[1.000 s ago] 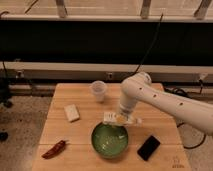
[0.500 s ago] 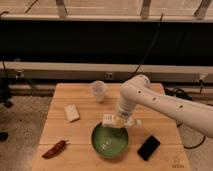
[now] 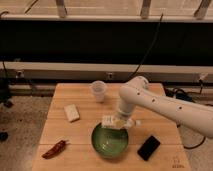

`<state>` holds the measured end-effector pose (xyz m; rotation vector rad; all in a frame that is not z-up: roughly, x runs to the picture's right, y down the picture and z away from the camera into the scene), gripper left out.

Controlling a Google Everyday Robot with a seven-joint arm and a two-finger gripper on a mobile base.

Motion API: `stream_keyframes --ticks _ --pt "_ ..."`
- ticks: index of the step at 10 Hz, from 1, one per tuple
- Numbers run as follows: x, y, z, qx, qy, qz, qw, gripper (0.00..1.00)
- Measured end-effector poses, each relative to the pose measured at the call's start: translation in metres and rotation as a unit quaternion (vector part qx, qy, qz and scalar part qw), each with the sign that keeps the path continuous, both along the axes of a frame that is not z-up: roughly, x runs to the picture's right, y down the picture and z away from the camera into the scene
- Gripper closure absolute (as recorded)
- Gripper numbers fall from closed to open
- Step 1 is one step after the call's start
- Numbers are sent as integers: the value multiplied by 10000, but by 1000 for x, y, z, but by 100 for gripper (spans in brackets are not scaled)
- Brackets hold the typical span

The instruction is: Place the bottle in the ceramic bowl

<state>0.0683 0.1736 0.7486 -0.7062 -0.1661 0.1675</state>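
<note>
Bottle (image 3: 121, 121) lies crosswise in the gripper (image 3: 116, 121), fingers clamped on it, hovering over the far rim of the green ceramic bowl (image 3: 109, 141); its white label shows no legible writing. Around them on the wooden table (image 3: 82, 105): a translucent cup (image 3: 98, 91), white block (image 3: 71, 112), red chili pepper (image 3: 54, 149), and a black phone (image 3: 149, 147). Beyond, a dark wall with rails.

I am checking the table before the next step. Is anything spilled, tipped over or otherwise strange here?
Nothing stands out. The gripper hangs at the far rim of the green ceramic bowl, with the bottle lying sideways there. The plastic cup stands upright; the white block, red pepper and black phone lie flat on the wooden table. No spill shows.
</note>
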Motion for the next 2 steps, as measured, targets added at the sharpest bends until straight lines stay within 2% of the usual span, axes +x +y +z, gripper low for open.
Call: stream_keyframes --ticks 2 --pt "-1 1 0 19 -18 -32 10000 100"
